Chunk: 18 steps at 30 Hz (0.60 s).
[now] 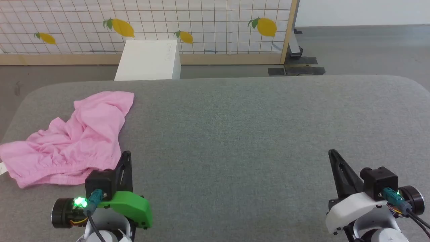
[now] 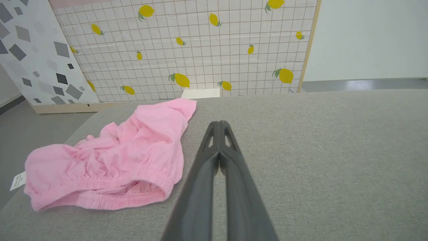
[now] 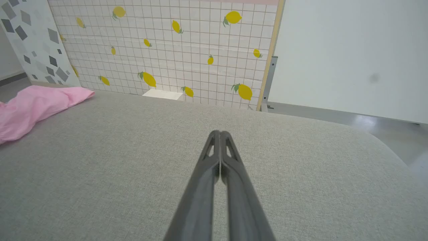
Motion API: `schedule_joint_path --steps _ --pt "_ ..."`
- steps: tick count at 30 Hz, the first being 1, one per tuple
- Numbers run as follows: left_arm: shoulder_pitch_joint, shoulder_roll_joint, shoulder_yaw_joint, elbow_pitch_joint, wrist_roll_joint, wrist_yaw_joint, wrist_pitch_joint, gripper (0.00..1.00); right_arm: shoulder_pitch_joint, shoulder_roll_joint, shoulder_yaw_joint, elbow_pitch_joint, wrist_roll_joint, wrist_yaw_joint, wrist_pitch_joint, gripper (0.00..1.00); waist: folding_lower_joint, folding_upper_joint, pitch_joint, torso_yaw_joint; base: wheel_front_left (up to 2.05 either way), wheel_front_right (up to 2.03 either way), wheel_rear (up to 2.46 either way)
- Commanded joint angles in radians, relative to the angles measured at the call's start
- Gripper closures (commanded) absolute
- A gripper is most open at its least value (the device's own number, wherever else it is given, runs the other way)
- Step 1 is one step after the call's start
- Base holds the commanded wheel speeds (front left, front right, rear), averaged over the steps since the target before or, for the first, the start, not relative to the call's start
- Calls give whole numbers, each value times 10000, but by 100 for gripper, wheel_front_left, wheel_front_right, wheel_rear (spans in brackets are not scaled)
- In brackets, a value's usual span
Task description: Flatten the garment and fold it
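Garment (image 1: 72,143), crumpled at the left edge of the table (image 1: 235,134) beside the left gripper (image 1: 126,154), looks light, limp and probably prone to bunching, best pinched at its gathered waistband (image 2: 110,195); that gripper and the right gripper (image 1: 332,153) are pressed together, empty.

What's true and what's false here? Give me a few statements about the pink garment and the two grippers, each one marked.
1. The garment lies crumpled on the grey surface, on the robot's left side. True.
2. The left gripper holds the garment. False: it is shut on nothing, beside the cloth.
3. The right gripper is open. False: its fingers are pressed together.
4. A small white tag shows at the garment's edge. True.
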Motion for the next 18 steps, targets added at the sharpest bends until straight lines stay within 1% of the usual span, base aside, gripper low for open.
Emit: schedule_joint_path --steps 1,2,3,18 --pt "117 -51 32 -26 103 66 14 100 -156 3 14 -49 -64 -15 -1 100 0 0 0 0 0 0 0" --pt "117 -51 32 -26 103 66 14 100 -156 3 14 -49 -64 -15 -1 100 0 0 0 0 0 0 0" --pt "-1 2 -10 2 -5 -1 -2 0 3 0 -7 3 5 0 -1 0 0 0 0 0 0 0 0" --pt "17 -1 -110 171 -176 78 -233 0 46 0 -85 202 271 -1 -235 0 0 0 3 14 0 0 0"
